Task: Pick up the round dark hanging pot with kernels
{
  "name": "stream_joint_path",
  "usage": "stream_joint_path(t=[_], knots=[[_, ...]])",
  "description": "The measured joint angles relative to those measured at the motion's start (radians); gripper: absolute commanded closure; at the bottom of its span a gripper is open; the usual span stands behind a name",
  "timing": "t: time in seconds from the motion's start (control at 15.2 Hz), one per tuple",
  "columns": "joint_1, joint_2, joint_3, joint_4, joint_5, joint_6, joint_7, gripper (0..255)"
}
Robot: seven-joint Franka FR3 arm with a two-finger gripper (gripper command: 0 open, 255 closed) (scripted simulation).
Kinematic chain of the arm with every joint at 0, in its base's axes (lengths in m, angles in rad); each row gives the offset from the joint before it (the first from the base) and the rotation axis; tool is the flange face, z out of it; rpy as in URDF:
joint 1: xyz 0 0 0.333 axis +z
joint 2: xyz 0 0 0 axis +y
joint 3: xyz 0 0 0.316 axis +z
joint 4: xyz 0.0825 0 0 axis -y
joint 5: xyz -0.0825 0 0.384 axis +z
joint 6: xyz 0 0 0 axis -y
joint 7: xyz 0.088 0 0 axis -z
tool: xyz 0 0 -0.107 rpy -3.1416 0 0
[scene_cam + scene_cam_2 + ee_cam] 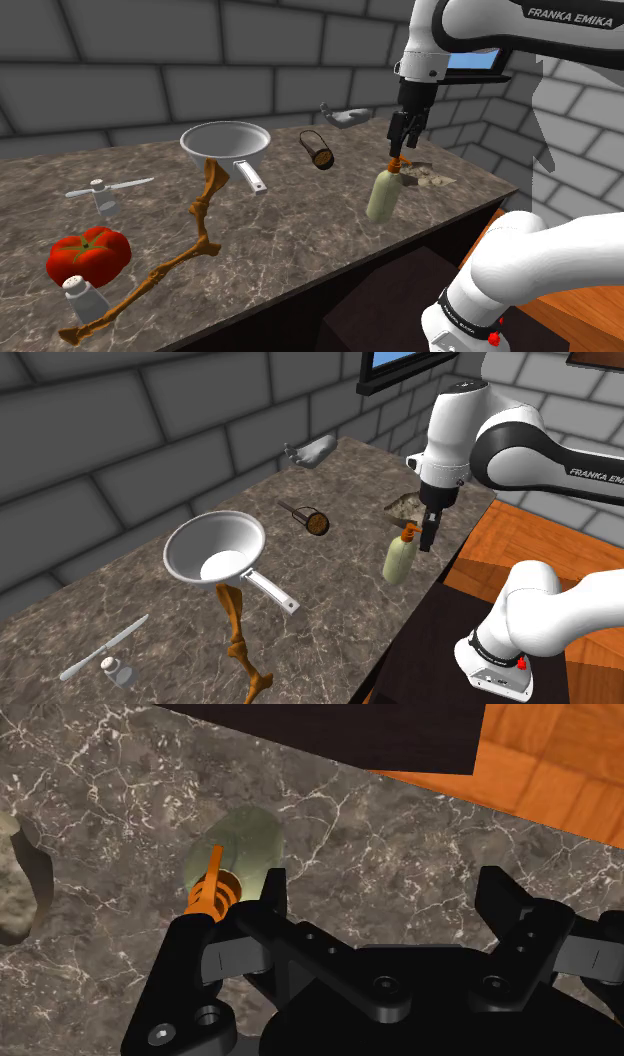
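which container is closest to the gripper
The pale green bottle with the orange nozzle, right at the gripper; the dark pot and pan sit farther off.

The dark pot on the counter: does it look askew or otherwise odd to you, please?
Yes. The dark pot appears tipped on its side, its kernel-filled mouth facing sideways. The open gripper hangs over the pale bottle, not the pot.
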Motion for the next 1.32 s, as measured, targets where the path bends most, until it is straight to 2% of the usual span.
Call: stream_joint_path(t=[0.13, 0.46, 0.86, 1.32], knots=[[0.000, 0.019, -0.008, 0.010, -0.006, 0.011, -0.013, 0], [0.005, 0.151, -0.057, 0.054, -0.033, 0.109, -0.116, 0], [0.017, 0.374, -0.108, 0.191, -0.042, 0.208, -0.245, 0], [0.023, 0.630, -0.152, 0.396, -0.018, 0.273, -0.396, 0]])
